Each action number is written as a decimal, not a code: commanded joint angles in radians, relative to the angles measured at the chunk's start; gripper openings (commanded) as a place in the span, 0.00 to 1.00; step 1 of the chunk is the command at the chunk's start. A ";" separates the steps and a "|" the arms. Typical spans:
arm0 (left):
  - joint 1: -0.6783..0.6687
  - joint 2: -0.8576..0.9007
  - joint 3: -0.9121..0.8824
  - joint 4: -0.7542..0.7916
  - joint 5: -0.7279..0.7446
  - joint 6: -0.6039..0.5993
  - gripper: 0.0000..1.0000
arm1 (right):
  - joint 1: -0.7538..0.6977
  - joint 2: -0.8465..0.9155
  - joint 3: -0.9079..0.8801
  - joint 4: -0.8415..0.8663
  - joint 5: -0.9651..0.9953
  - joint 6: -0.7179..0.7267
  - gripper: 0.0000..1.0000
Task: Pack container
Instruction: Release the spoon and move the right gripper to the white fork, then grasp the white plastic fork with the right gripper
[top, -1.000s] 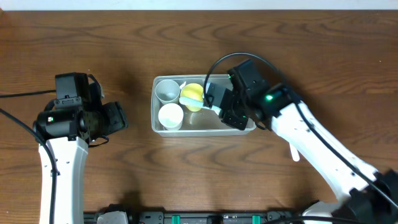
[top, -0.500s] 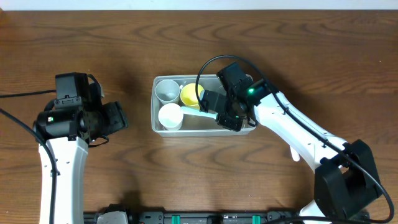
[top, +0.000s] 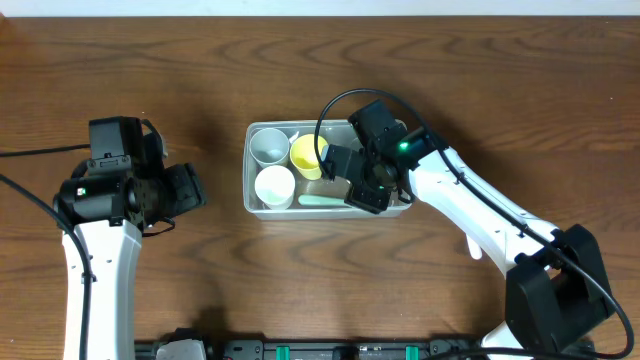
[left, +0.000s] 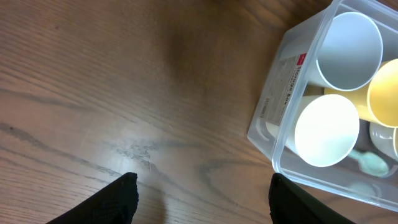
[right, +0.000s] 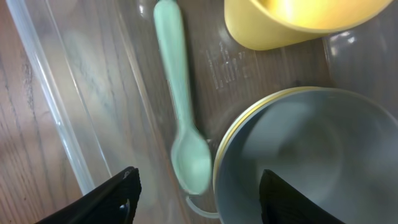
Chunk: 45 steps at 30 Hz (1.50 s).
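The clear container (top: 250, 205) stands at the table's middle. It holds two white cups (top: 268, 146) (top: 274, 186), a yellow cup (top: 306, 152) and a pale green spoon (top: 325, 200) lying flat along its front wall. My right gripper (top: 346, 182) hovers open inside it, over the spoon (right: 180, 112) and a grey bowl with a yellow rim (right: 305, 155). It holds nothing. My left gripper (top: 190, 190) is open and empty over bare wood, left of the container (left: 273, 118).
The container's wall (right: 43, 93) runs close beside my right gripper's left finger. The yellow cup (right: 298, 18) lies just beyond the bowl. A small white object (top: 473, 246) shows on the table beside the right arm.
The spoon left my right gripper and now lies on the container's floor near the front wall. The right gripper opened. The left arm has not moved.
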 joint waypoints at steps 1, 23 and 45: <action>0.004 -0.011 -0.007 -0.005 -0.005 -0.002 0.68 | 0.002 -0.003 0.024 0.011 -0.003 0.061 0.61; 0.004 -0.010 -0.007 -0.005 -0.005 -0.002 0.68 | -0.456 -0.402 0.053 -0.124 0.154 1.033 0.79; 0.004 -0.008 -0.007 -0.005 -0.005 -0.002 0.68 | -0.558 0.119 0.048 -0.428 0.121 0.480 0.85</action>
